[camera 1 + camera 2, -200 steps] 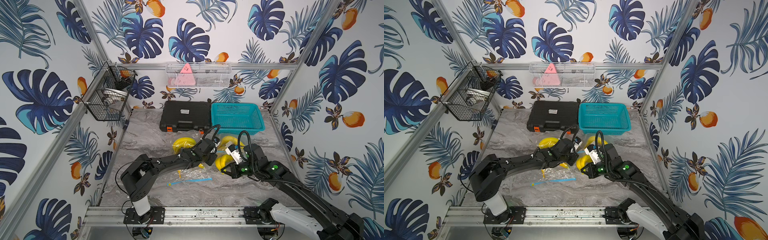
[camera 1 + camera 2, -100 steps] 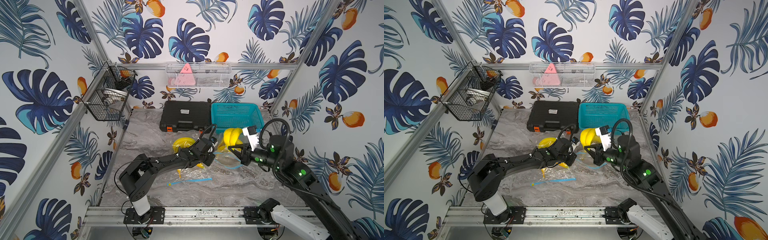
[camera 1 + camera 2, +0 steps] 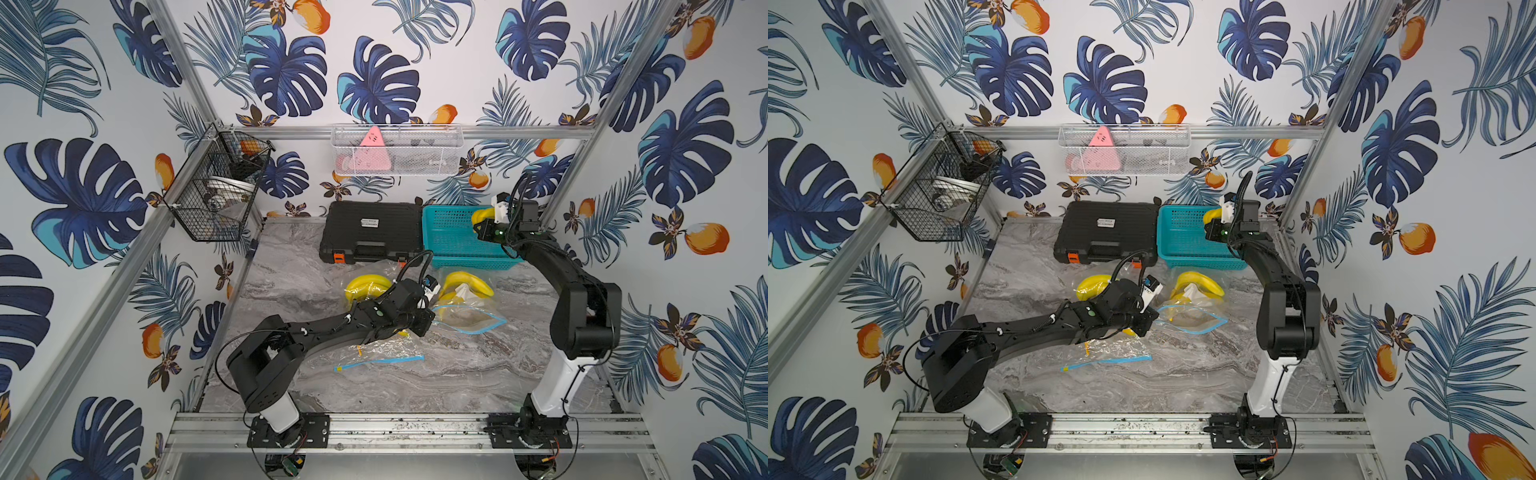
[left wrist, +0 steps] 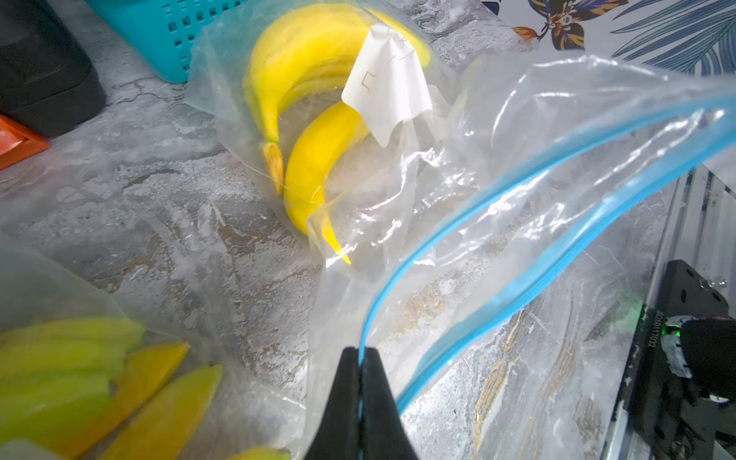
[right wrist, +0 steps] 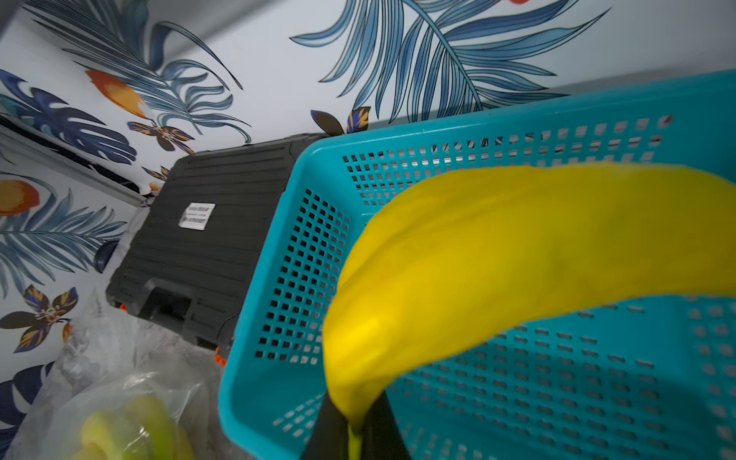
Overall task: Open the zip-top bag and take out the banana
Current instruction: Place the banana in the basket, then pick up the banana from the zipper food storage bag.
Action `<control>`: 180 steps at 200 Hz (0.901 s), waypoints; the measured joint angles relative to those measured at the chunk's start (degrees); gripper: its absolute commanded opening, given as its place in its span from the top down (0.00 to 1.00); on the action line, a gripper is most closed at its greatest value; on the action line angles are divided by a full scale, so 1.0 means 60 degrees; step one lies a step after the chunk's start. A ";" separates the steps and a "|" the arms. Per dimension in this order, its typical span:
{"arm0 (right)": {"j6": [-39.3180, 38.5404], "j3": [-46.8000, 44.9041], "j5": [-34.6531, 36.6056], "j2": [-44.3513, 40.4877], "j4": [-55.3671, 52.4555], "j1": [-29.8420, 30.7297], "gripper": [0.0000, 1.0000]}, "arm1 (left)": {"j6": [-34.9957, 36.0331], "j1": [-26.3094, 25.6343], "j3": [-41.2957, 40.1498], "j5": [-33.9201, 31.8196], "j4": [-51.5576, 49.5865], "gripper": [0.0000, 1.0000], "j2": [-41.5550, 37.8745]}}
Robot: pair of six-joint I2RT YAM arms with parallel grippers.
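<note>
**Two firm pinches**

Right gripper clamps the smooth, curved yellow banana by its tip above the perforated teal basket. Left gripper clenches the blue zip rim of the crinkly clear zip-top bag, gaping over the marbled tabletop.

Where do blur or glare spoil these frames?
Right wrist view: the held banana is soft, too near the lens. Left wrist view: glare streaks on the zip-top bag; nearest bagged bananas blurred. Both top views: evenly lit, sharp.
</note>
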 measured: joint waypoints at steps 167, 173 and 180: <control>0.1486 -0.7701 0.2218 -1.0109 -0.0947 0.3424 0.46 | -0.0266 -0.0259 -0.0273 -0.0659 -0.0204 1.00 -0.0200; 0.1636 -0.7978 0.2390 -1.0528 -0.1071 0.3825 0.48 | -0.0266 -0.0259 -0.0251 -0.0736 -0.0240 1.00 -0.0244; 0.1854 -0.8320 0.2674 -1.1005 -0.1177 0.4302 0.49 | -0.0266 -0.0255 -0.0186 -0.0801 -0.0313 1.00 -0.0255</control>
